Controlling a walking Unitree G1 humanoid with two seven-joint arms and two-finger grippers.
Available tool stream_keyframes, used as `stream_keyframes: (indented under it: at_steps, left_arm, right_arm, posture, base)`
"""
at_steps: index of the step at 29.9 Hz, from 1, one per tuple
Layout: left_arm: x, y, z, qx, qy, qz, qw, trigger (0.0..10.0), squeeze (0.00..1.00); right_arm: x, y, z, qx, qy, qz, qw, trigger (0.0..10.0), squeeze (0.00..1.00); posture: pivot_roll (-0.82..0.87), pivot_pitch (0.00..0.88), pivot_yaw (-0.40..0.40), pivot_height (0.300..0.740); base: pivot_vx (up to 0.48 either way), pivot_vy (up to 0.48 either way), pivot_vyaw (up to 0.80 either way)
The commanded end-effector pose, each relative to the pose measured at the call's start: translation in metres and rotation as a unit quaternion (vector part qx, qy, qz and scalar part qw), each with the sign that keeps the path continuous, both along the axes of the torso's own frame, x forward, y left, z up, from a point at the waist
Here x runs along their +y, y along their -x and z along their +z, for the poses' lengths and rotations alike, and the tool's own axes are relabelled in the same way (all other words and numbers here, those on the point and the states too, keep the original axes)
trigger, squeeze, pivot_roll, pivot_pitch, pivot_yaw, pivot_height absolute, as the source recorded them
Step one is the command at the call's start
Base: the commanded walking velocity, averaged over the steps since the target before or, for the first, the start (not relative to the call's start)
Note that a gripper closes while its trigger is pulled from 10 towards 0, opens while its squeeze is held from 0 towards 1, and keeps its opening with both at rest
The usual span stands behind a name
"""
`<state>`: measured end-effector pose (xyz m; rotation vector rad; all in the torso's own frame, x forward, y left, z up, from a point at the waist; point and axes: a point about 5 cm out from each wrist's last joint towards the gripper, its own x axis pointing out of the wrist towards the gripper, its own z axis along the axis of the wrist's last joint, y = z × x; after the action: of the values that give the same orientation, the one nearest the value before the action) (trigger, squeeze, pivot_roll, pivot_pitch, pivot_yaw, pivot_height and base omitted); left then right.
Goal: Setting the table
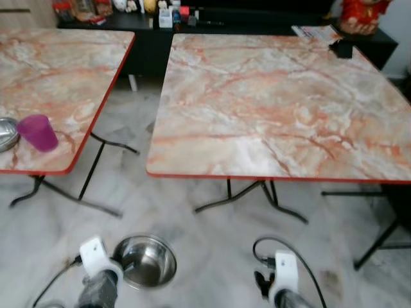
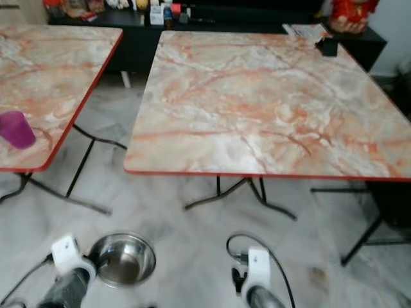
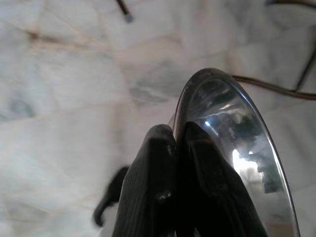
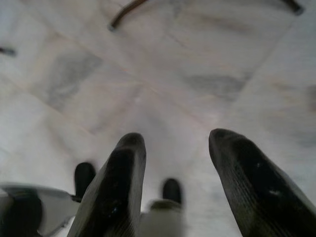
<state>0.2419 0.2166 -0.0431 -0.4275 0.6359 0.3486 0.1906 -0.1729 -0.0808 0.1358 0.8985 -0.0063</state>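
A steel bowl (image 1: 146, 262) hangs low over the floor in front of me, held by its rim. My left gripper (image 3: 177, 136) is shut on that rim, one finger inside the bowl (image 3: 237, 148) and one outside. My right gripper (image 4: 175, 145) points at the floor, open, with nothing between its fingers. The large marble-patterned table (image 1: 276, 109) with a red edge stands ahead of me. On the second table (image 1: 58, 83) to the left stand a purple cup (image 1: 38, 132) and another steel bowl (image 1: 6, 133) at the frame's edge.
A black sideboard (image 1: 192, 29) with small items runs along the far wall, a red ornament (image 1: 363, 14) at its right end. A dark object (image 1: 341, 48) lies on the big table's far right corner. Folding table legs (image 1: 257, 196) stand on the marble floor.
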Motion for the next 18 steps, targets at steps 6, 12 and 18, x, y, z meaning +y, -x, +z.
stream_keyframes:
  at_steps: [6,12,18]
  left_arm:
    - [0.0062,0.0042,-0.0018,0.011,-0.01,-0.001,1.0,10.0,0.0]
    - [0.0046,0.004,-0.002,0.01,-0.008,-0.005,1.0,10.0,0.0]
    - [0.0051,0.006,-0.0031,0.011,-0.009,-0.009,1.0,10.0,0.0]
  right_arm:
    - [0.0016,-0.0098,0.0052,-0.017,0.001,0.004,1.0,10.0,0.0]
    - [-0.0005,-0.0091,0.0049,-0.015,0.002,-0.003,1.0,10.0,0.0]
    - [-0.0027,-0.0075,0.0036,-0.004,0.003,-0.02,1.0,10.0,0.0]
  posture:
    - [0.06,0.126,-0.031,0.731]
    - [0.06,0.128,-0.037,0.731]
    - [0.06,0.132,-0.037,0.731]
  base:
    - [0.259,-0.376,0.0]
    - [0.262,-0.374,0.0]
    - [0.251,-0.377,0.0]
